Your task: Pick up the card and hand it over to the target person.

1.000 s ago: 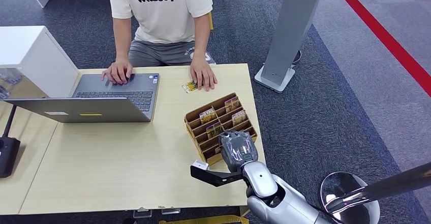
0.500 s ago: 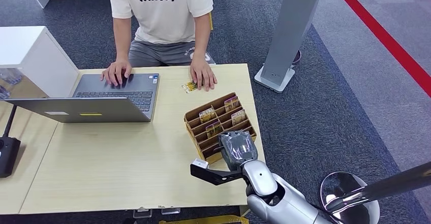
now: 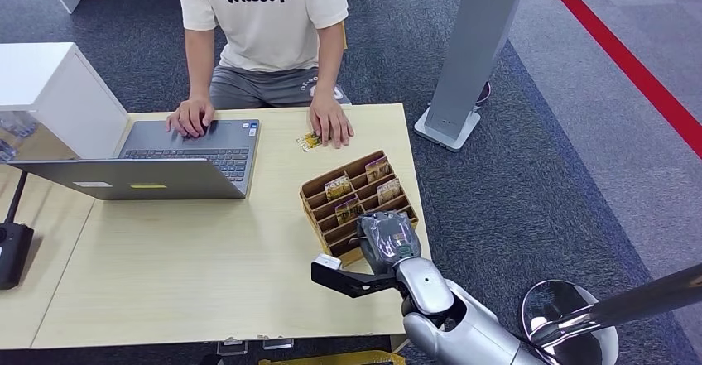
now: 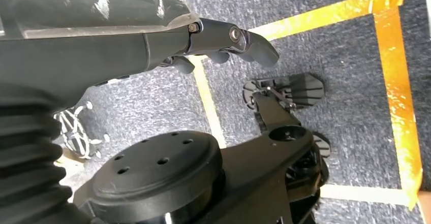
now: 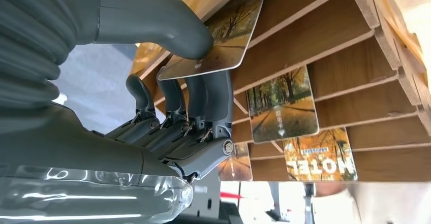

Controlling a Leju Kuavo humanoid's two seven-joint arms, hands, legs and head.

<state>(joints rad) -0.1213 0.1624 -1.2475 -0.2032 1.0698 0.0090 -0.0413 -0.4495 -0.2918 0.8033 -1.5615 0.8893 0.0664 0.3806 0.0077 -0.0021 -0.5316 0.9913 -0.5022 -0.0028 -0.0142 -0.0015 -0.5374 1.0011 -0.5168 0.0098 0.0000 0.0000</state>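
Note:
A wooden card holder (image 3: 323,193) stands at the table's right edge with several autumn-picture cards (image 3: 338,187) upright in its slots. My right hand (image 3: 385,241) is over the holder's near corner. In the right wrist view this hand (image 5: 167,117) pinches one card (image 5: 239,26): the thumb (image 5: 167,18) presses on one face and the fingers (image 5: 203,89) on the other, with the card's far end still in the holder (image 5: 315,36). The person (image 3: 265,17) sits across the table. Their hands rest on the laptop and the tabletop. My left hand (image 4: 127,36) hangs above the floor, holding nothing.
An open laptop (image 3: 165,162) takes up the table's left half, beside a white box (image 3: 50,92). One loose card (image 3: 309,141) lies by the person's hand. A grey stand (image 3: 472,50) rises on the carpet to the right. Yellow tape (image 4: 401,82) marks the floor.
My right hand has edged a little farther onto the holder's near corner. The person, laptop and cards have stayed in place.

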